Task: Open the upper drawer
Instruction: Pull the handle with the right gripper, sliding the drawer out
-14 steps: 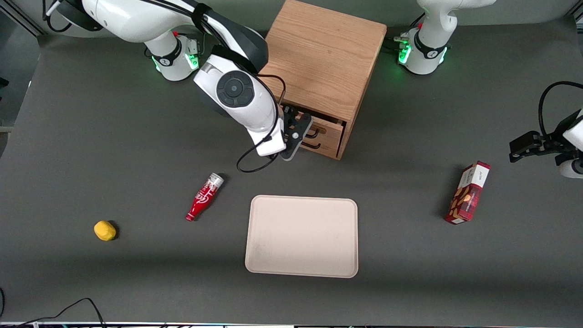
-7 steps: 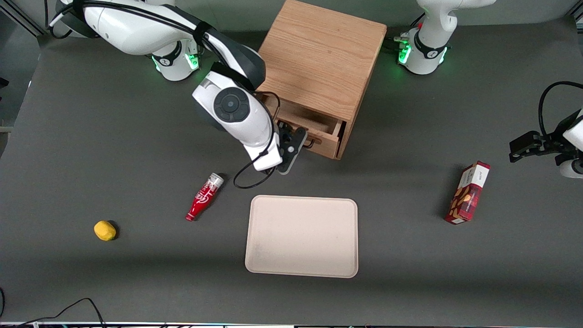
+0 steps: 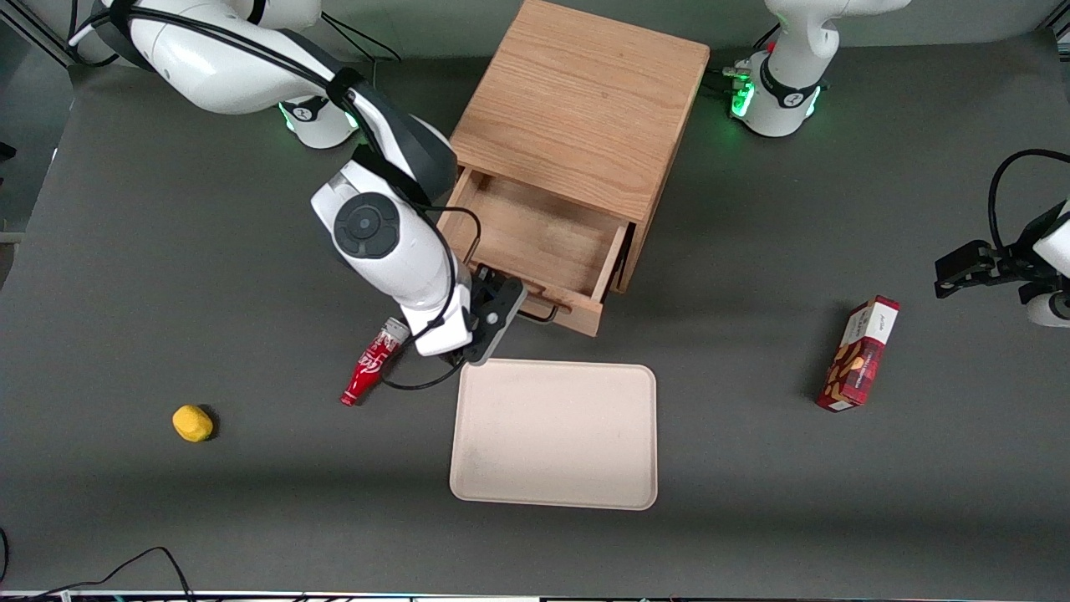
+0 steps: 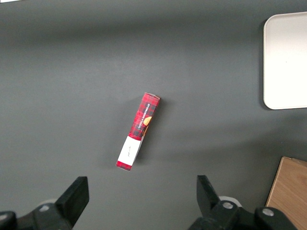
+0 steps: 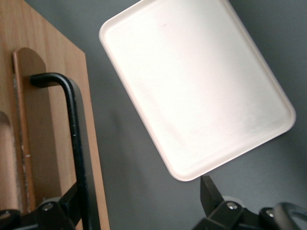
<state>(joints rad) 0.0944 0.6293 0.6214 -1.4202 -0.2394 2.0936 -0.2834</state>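
The wooden cabinet (image 3: 585,100) stands at the back middle of the table. Its upper drawer (image 3: 535,242) is pulled out toward the front camera, and its inside is bare wood. My right gripper (image 3: 512,308) is at the drawer front, at its black handle (image 3: 542,313). In the right wrist view the gripper (image 5: 139,206) is open, with its fingers (image 5: 211,194) wide apart. The handle bar (image 5: 76,139) runs along the inner side of one finger and is not squeezed. The lower drawer is hidden under the open one.
A beige tray (image 3: 553,435) lies just in front of the drawer and also shows in the right wrist view (image 5: 201,86). A red bottle (image 3: 374,361) lies beside my wrist. A yellow lump (image 3: 192,423) lies toward the working arm's end, and a red box (image 3: 859,354) toward the parked arm's end.
The upper drawer has slid from nearly closed to well open. My gripper moved toward the front camera with the handle, ending close to the tray's edge.
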